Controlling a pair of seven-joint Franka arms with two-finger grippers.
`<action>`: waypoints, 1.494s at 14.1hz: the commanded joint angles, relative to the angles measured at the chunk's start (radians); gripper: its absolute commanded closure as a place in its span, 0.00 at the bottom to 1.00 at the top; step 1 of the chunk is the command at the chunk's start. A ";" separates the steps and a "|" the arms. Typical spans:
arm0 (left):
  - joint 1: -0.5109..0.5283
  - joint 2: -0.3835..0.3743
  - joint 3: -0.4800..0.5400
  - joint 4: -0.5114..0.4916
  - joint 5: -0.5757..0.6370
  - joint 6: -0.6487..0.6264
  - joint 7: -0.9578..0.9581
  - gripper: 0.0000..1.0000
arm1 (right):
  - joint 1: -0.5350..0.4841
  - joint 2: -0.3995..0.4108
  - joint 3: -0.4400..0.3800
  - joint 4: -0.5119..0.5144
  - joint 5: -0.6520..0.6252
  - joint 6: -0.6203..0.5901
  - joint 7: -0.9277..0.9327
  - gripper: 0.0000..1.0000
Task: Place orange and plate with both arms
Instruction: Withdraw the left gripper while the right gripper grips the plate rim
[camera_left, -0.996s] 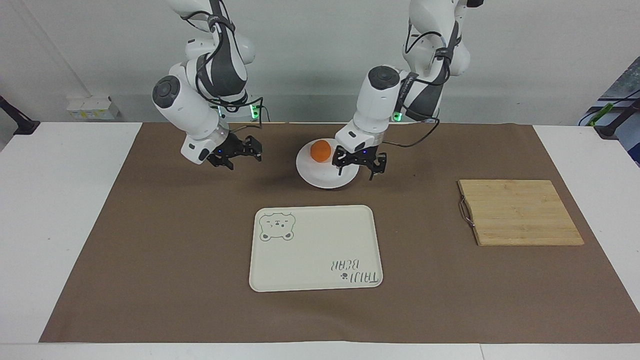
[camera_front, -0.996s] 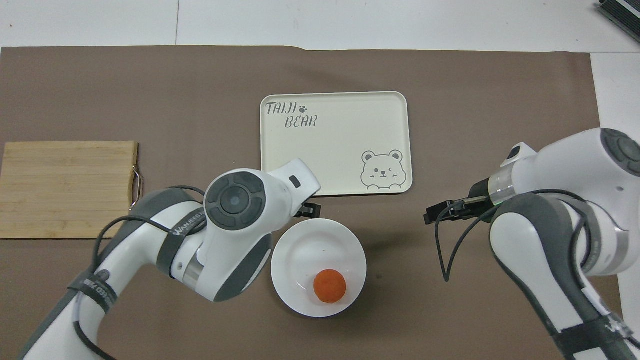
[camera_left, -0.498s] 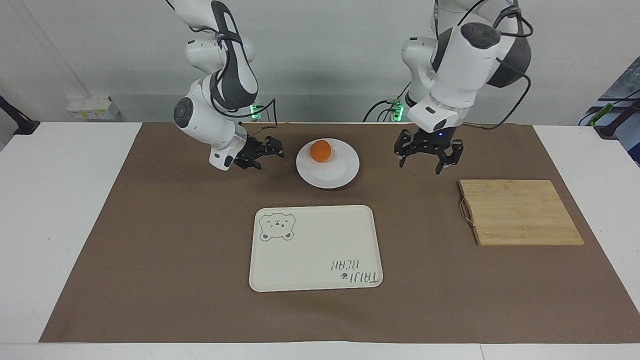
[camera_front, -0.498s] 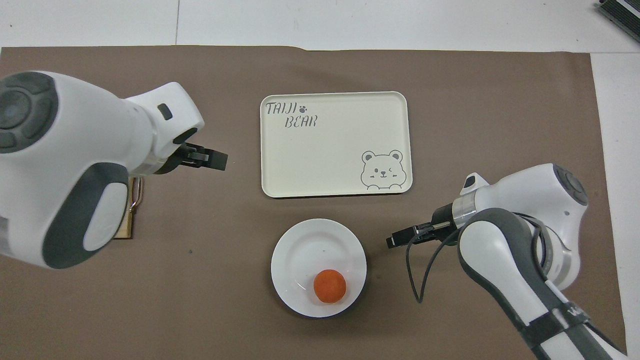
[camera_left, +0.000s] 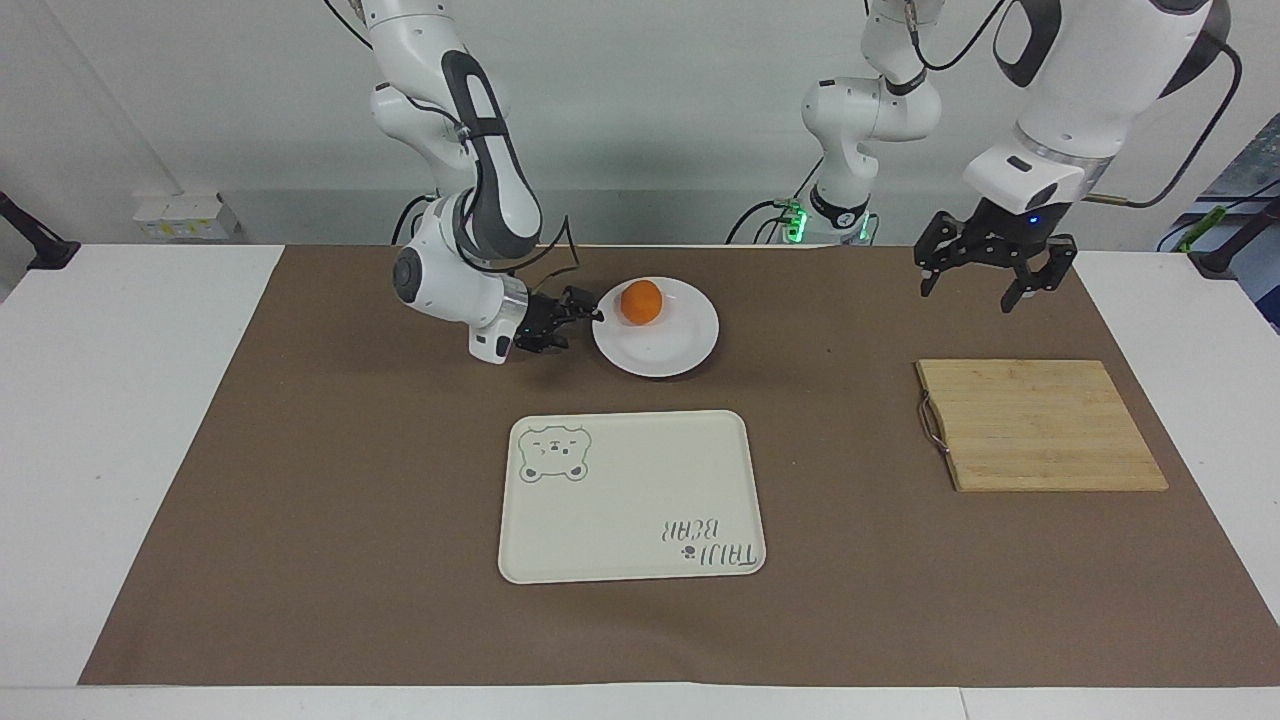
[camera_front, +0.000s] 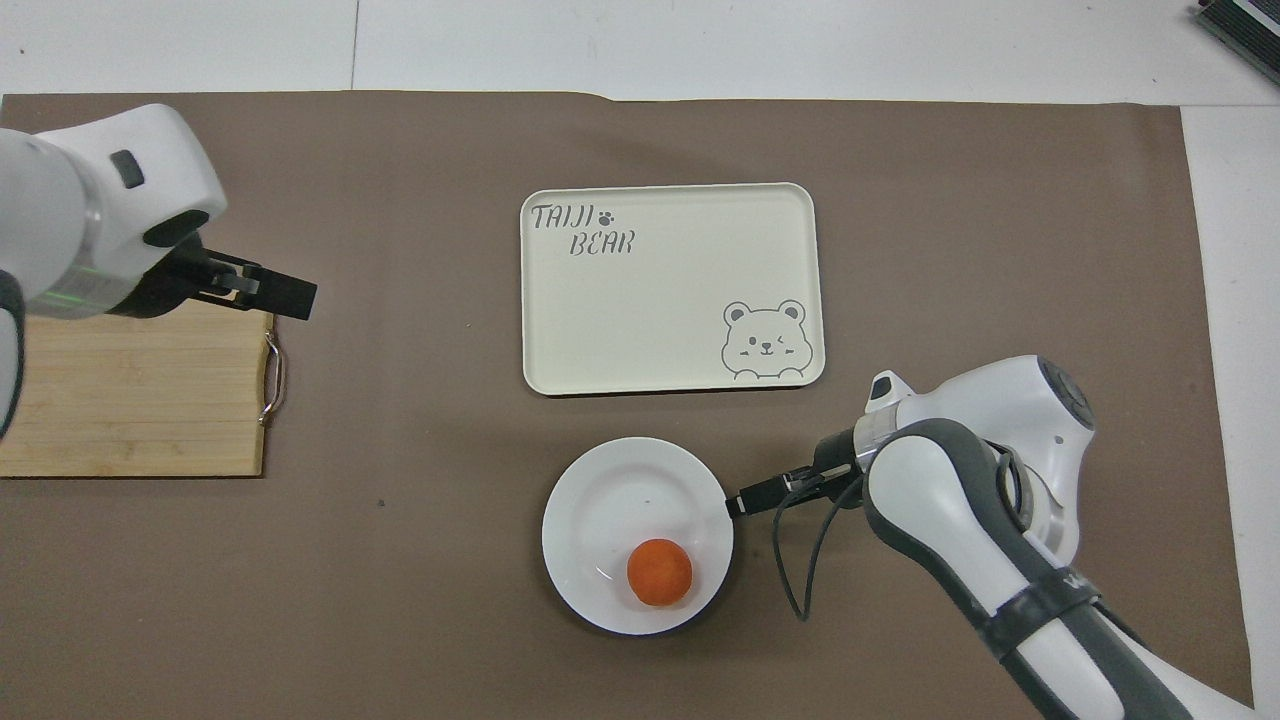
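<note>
Orange (camera_left: 641, 301) on plate (camera_left: 668, 352) — tray (camera_left: 630, 500) nearby

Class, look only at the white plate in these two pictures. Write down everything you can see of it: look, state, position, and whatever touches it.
The plate is round, plain, glossy white, with a shallow raised rim, and looks like ceramic. It lies flat and upright on the brown mat, nearer to the robots than the cream tray. The orange sits in it, off centre, toward the robots. The right gripper is low at the plate's rim on the right arm's side, reaching it; whether it grips the rim cannot be told.
</note>
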 joint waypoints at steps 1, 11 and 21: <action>0.019 -0.002 -0.010 0.035 0.016 -0.090 0.014 0.00 | 0.028 0.006 -0.001 -0.005 0.057 0.012 -0.018 0.27; 0.049 -0.043 -0.003 0.026 0.016 -0.128 0.032 0.00 | 0.120 -0.028 -0.003 -0.091 0.067 0.086 0.058 0.77; 0.050 -0.051 -0.003 0.016 0.015 -0.159 0.016 0.00 | 0.008 -0.045 -0.006 -0.112 0.071 -0.027 0.044 1.00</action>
